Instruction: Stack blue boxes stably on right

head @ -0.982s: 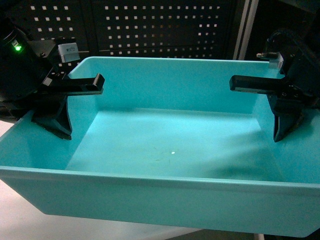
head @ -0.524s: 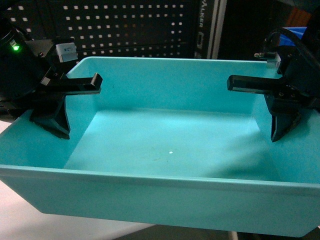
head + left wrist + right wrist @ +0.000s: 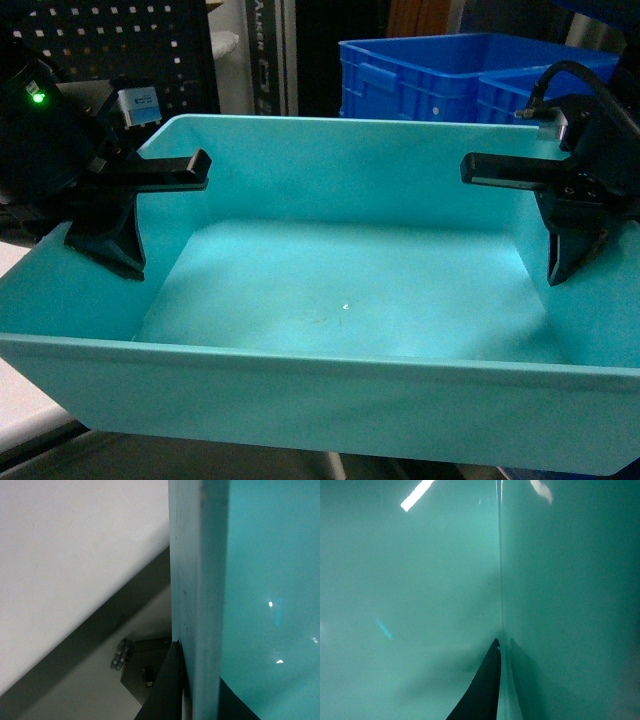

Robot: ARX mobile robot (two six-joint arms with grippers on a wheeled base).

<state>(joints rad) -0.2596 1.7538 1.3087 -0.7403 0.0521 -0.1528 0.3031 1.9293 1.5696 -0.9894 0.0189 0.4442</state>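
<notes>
One blue box (image 3: 300, 385), a light turquoise tub with nothing in it, hangs in the air and fills the head view. My left gripper (image 3: 102, 252) is shut on its left wall, one finger (image 3: 112, 250) inside the tub. My right gripper (image 3: 577, 255) is shut on the right wall in the same way. In the left wrist view the wall (image 3: 200, 580) runs upright, with a black finger (image 3: 167, 690) pressed on its outer face. The right wrist view shows only tub wall (image 3: 420, 605) and one black finger (image 3: 482, 692) flat against it.
Royal-blue ribbed crates (image 3: 450, 75) stand behind the tub at the back right. A black pegboard (image 3: 110, 40) is at the back left. A white table edge (image 3: 20, 410) shows at the lower left, also white in the left wrist view (image 3: 65, 555) with grey floor below.
The background has slid to the left: the pegboard has shifted toward the left edge and the royal-blue crates have come into view. Tub and both grippers keep their places in the view.
</notes>
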